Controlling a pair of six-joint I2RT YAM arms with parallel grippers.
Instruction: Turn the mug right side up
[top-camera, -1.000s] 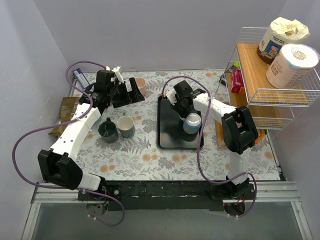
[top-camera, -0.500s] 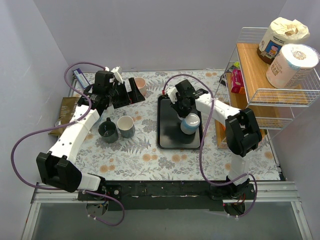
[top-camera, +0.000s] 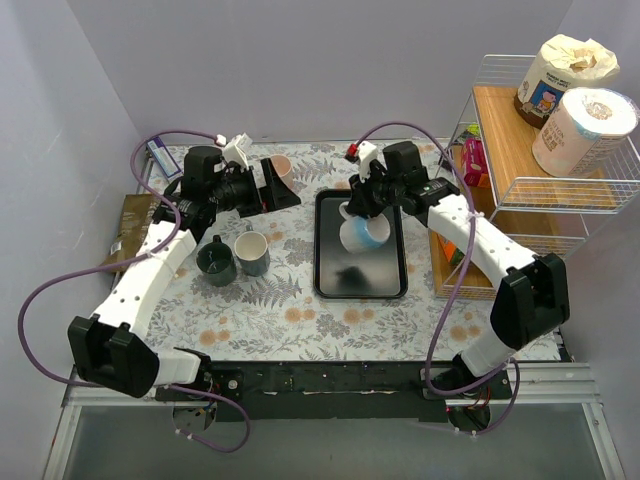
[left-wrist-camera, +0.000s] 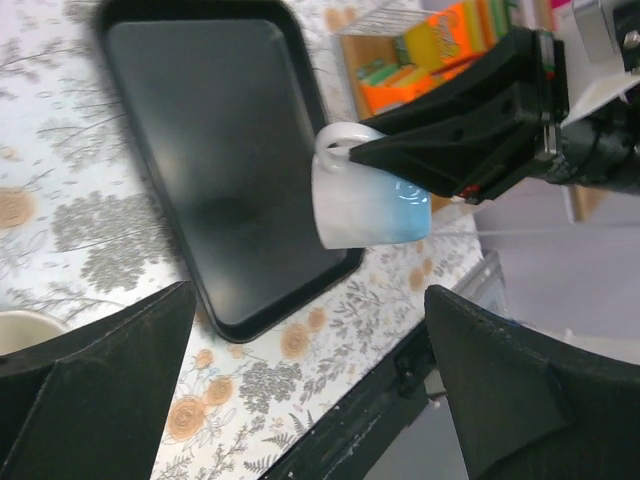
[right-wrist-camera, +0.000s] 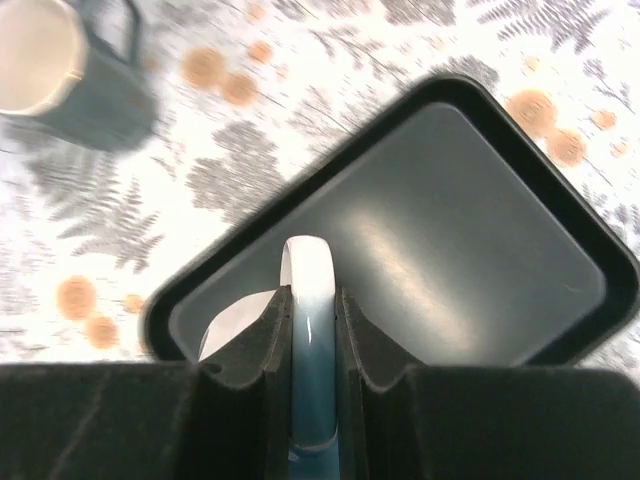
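Top external: r. hand (top-camera: 358, 207) clamped on handle of blue-white mug (top-camera: 364, 235), mug tilted in air over black tray (top-camera: 335, 282).
L. hand (top-camera: 281, 186) wide open near pink cup (top-camera: 283, 167); dark mug (top-camera: 215, 262) & grey mug (top-camera: 252, 253) upright on table (top-camera: 290, 320), left of tray.

**Twin white-and-black robot arms**

The left arm (top-camera: 150, 272) and right arm (top-camera: 482, 243) match — white shells on the long links, bulky black housings at the joints. A purple cable (top-camera: 431, 335) loops loosely along each. Both end in matte black, wedge-shaped fingers (left-wrist-camera: 100, 400).
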